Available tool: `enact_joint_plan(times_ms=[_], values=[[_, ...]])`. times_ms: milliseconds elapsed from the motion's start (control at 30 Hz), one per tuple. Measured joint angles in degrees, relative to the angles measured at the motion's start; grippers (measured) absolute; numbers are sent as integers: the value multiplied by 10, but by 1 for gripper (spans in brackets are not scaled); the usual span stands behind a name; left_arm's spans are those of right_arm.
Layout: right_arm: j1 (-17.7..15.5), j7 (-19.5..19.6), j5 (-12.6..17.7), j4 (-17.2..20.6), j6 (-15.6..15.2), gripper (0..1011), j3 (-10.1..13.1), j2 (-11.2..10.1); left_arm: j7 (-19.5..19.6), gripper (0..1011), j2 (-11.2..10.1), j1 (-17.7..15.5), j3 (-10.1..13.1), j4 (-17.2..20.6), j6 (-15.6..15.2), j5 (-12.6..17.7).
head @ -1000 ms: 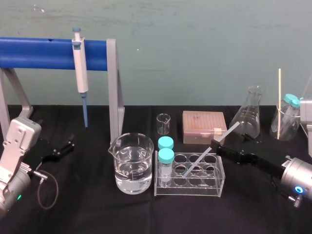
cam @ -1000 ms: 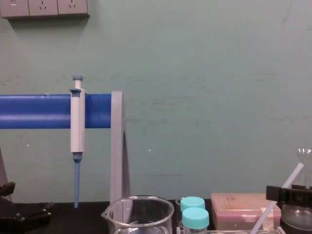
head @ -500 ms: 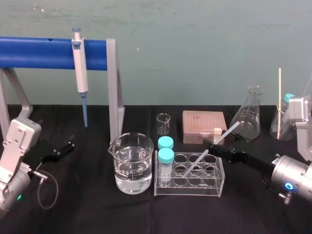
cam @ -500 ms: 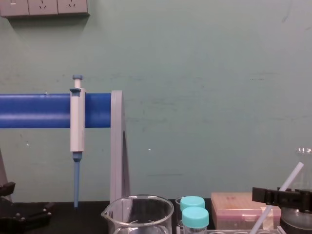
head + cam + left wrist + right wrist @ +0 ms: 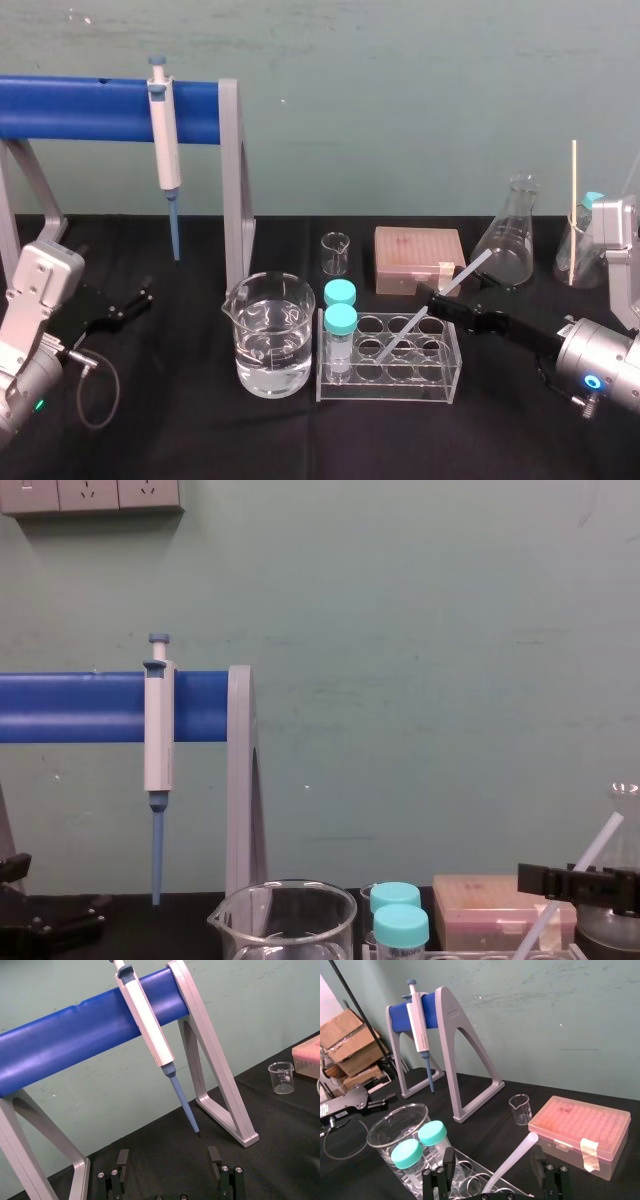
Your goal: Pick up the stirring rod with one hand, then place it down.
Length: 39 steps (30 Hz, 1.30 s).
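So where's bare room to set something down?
Bare cloth lies between the left gripper and the beaker, and along the front before the tube rack. Crowded behind the rack: pink box, flask, right gripper open astride the stirring rod.

On the black counter (image 5: 200, 430) we see a pipette (image 5: 165, 140) hanging from a blue stand (image 5: 80, 108) at the back left corner. Near the middle sits a large beaker (image 5: 268, 335) of clear liquid, just beside a clear rack (image 5: 390, 386) holding two teal-capped tubes (image 5: 340, 330). Behind them stand a small beaker (image 5: 336, 254) and a pink box (image 5: 418, 258). A conical flask (image 5: 510, 240) stands towards the right edge.
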<state>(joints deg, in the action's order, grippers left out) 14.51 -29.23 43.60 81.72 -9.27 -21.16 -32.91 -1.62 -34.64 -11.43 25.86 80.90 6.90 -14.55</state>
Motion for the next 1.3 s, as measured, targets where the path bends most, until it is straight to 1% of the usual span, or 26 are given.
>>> enact_joint_plan(times_ms=[67, 100, 167, 267, 333, 400, 467, 500, 567, 600, 667, 733, 767, 800, 833, 900, 933, 1067, 1300], values=[[0, 0, 0, 0, 0, 954, 0, 0, 0, 1000, 0, 0, 0, 0, 0, 0], [0, 0, 0, 0, 0, 915, 0, 0, 0, 1000, 0, 0, 0, 0, 0, 0], [0, 0, 0, 0, 0, 883, 0, 0, 0, 1000, 0, 0, 0, 0, 0, 0], [0, 0, 0, 0, 0, 785, 0, 0, 0, 1000, 0, 0, 0, 0, 0, 0], [-1, 0, 0, 0, 0, 743, 1, 0, 0, 1000, 0, 0, 0, 0, 0, 0], [-1, 0, 0, 1, 0, 664, 1, 0, 0, 1000, 0, 0, 0, 0, 0, 0], [-1, 0, 0, 1, 0, 627, 1, 0, 0, 1000, 0, 0, 0, 0, 0, 0], [-1, 0, 1, 1, 0, 567, 1, 0, 0, 1000, 0, 0, 0, 0, 0, 0], [-1, 0, 1, 1, 0, 533, 1, 0, 0, 1000, 0, 0, 0, 0, 0, 0], [-1, 0, 1, 1, -1, 459, 1, 0, 0, 1000, 0, 0, 0, 0, 0, 0], [-1, 0, 1, 1, -1, 418, 1, 0, 0, 1000, 0, 0, 0, 0, 0, 0], [-1, 0, 1, 1, -1, 336, 1, 0, 0, 1000, 0, 0, 0, 0, 0, 0], [-1, 0, 1, 1, -1, 336, 1, 0, 0, 1000, 0, 0, 0, 0, 0, 0], [-1, 0, 1, 1, -1, 300, 1, 0, 0, 1000, 0, 0, 0, 0, 0, 0], [-1, 0, 1, 1, -1, 242, 1, 0, 0, 1000, 0, 0, 0, 0, 0, 0], [-1, 0, 1, 1, -1, 198, 1, 0, 0, 1000, 0, 0, 0, 0, 0, 0], [-1, 1, 1, 1, -1, 140, 1, 0, 0, 1000, 0, 0, 0, 0, 0, 0], [-1, 1, 1, 1, -1, 72, 1, 0, 0, 1000, 0, 0, 0, 0, 0, 0], [-1, 1, 1, 1, -1, 72, 1, 0, 0, 1000, 0, 0, 0, 0, 0, 0]])
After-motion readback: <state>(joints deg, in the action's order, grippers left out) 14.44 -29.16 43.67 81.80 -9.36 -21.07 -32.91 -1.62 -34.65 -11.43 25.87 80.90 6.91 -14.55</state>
